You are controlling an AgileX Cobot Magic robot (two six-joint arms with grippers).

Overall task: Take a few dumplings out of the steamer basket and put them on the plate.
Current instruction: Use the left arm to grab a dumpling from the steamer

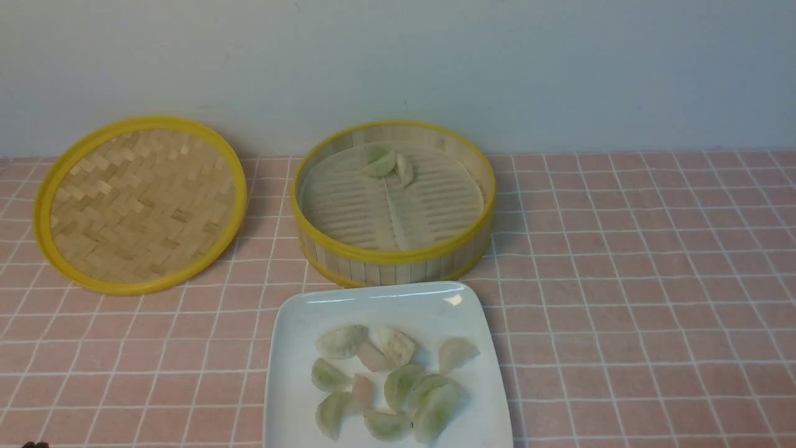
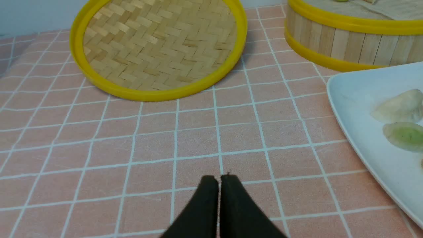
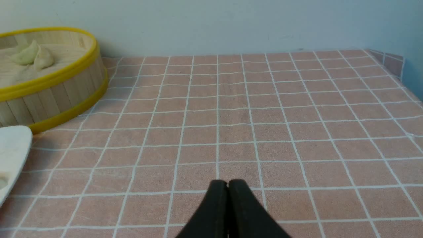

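Reference: clock directions are being read in the front view, with 12 o'clock toward the back wall.
Dumplings, moved: roughly ten dumplings (image 1: 400, 386) are lying in a loose cluster on the plate, several touching or overlapping, most pale green and a few pinkish.
Dumplings, remaining: a pair (image 1: 387, 163) is lying side by side, touching, at 12 o'clock on the basket floor.
Plate: the white plate (image 1: 298, 348) is sitting at 6 o'clock of the basket, its far rim just beside the basket wall. Whether they touch cannot be told.
Steamer basket: the steamer basket (image 1: 392, 264) is standing upright and uncovered near the back wall, its slotted liner otherwise bare.
Lid: the woven lid (image 1: 140, 202) is resting at 9 o'clock of the basket, apart from it, tilted up toward the wall.
Surface: a pink checked tablecloth (image 1: 622, 280) is covering the table, and the stretch at 3 o'clock of the basket is showing only cloth.
Left gripper: the left gripper (image 2: 219, 180) is hanging over bare cloth with its black fingers pressed together, gripping nothing. The lid, basket and plate rim are showing beyond it.
Right gripper: the right gripper (image 3: 227, 184) is hanging over bare cloth, fingers likewise pressed together and gripping nothing, well apart from the basket.
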